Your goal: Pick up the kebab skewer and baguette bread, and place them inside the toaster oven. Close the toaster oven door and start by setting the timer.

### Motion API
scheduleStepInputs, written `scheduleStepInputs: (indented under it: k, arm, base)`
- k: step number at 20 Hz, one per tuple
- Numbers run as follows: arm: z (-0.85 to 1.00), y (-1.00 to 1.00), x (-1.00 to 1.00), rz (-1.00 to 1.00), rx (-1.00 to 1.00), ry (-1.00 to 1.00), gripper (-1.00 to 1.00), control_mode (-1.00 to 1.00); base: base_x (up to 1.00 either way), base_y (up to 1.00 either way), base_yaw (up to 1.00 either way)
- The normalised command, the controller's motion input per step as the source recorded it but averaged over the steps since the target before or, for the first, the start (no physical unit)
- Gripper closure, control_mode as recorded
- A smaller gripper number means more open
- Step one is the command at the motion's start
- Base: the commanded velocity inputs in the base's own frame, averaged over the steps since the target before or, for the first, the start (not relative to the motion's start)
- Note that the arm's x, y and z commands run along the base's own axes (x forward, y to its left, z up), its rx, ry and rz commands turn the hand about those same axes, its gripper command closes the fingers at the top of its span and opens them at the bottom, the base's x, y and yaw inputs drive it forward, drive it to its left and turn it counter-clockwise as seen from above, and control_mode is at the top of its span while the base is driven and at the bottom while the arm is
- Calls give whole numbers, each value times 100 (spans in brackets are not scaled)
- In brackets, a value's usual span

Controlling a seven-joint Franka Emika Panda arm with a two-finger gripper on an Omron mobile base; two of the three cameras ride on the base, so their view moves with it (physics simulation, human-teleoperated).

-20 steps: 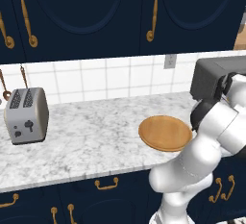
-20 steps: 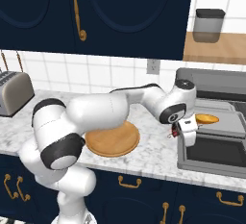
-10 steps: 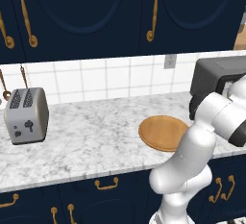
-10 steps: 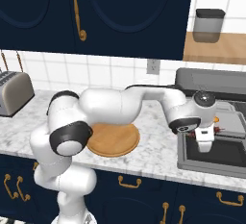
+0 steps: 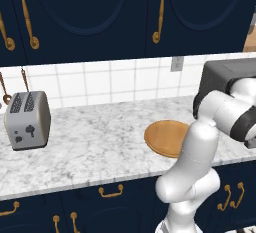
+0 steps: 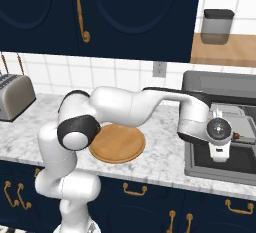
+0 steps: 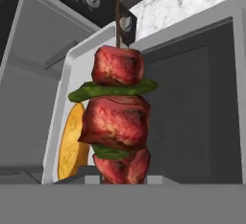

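- Kebab skewer [image 7: 117, 122]: clamped level in the jaws, red meat chunks with green slices between, over the lowered toaster oven door [image 6: 220, 164].
- Baguette bread [image 7: 72, 143]: just behind, inside the toaster oven [image 6: 220, 89].
- Wooden plate [image 6: 118, 143]: bare, on the marble table [image 5: 90, 142].

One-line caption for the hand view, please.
Kebab skewer held level close to the camera before the open toaster oven, with the baguette bread already lying inside.
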Motion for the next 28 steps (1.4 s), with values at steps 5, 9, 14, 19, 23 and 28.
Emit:
scheduleStepInputs:
  k: [5, 9, 14, 19, 23, 28]
  arm:
    - [36, -50, 14, 0, 4, 0, 100, -100]
    - [27, -45, 9, 0, 7, 0, 100, -100]
    - [0, -11, 6, 0, 10, -4, 100, -100]
    - [0, -3, 41, 0, 6, -2, 100, -100]
    - [0, 1, 33, 0, 1, 2, 100, -100]
    - [-6, 1, 27, 0, 0, 0, 100, -100]
  base:
    - [0, 0, 0]
    - [0, 0, 0]
    - [0, 0, 0]
    - [0, 0, 0]
    - [0, 0, 0]
    - [0, 0, 0]
